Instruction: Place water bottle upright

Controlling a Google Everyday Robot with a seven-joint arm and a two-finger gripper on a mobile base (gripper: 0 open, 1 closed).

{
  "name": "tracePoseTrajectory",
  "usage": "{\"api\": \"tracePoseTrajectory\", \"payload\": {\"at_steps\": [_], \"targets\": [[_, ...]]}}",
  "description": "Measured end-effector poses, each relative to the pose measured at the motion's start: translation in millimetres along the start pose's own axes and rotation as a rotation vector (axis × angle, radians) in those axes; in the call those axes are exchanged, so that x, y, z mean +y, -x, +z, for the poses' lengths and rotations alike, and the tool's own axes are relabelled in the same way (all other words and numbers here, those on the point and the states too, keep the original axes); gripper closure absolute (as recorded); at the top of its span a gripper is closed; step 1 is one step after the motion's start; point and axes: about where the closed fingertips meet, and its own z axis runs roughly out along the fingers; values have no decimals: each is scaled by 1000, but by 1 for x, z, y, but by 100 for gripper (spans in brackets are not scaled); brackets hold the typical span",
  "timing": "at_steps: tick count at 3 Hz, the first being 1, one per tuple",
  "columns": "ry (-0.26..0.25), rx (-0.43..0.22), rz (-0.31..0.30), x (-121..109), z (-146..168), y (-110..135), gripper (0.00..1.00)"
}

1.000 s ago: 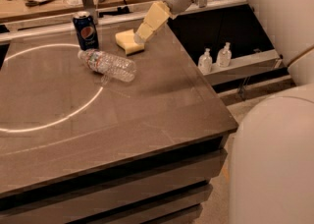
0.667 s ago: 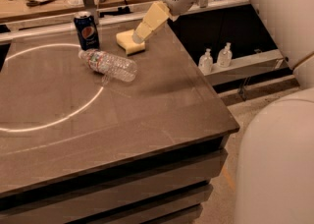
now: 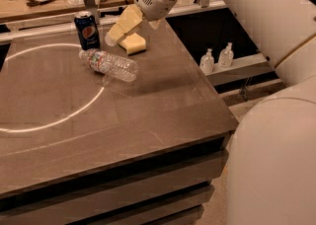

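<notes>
The water bottle (image 3: 107, 64) lies on its side on the dark table (image 3: 148, 115), white cap pointing left toward the back, clear ribbed body with a white label. My gripper (image 3: 120, 32) hangs from the white arm at the top. Its yellowish fingers (image 3: 124, 23) point down and left, just behind and above the bottle's right half, over the yellow sponge. The jaws look apart and hold nothing. It does not touch the bottle.
A blue Pepsi can (image 3: 87, 30) stands upright just behind the bottle's cap. A yellow sponge (image 3: 133, 45) lies right of the can. Two small pump bottles (image 3: 216, 57) stand on a lower shelf to the right. A white circle (image 3: 59, 118) is marked on the table.
My gripper has moved left, from over the sponge's right side to above its left side, closer to the bottle and can. The bottle and can have not moved.
</notes>
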Motion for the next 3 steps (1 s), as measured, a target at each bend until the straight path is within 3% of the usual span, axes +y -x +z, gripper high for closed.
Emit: {"api": "tracePoseTrajectory", "payload": {"at_steps": [2, 3], "targets": [[20, 52, -7, 10, 45, 18, 0], [26, 125, -87, 22, 83, 39, 0]]}}
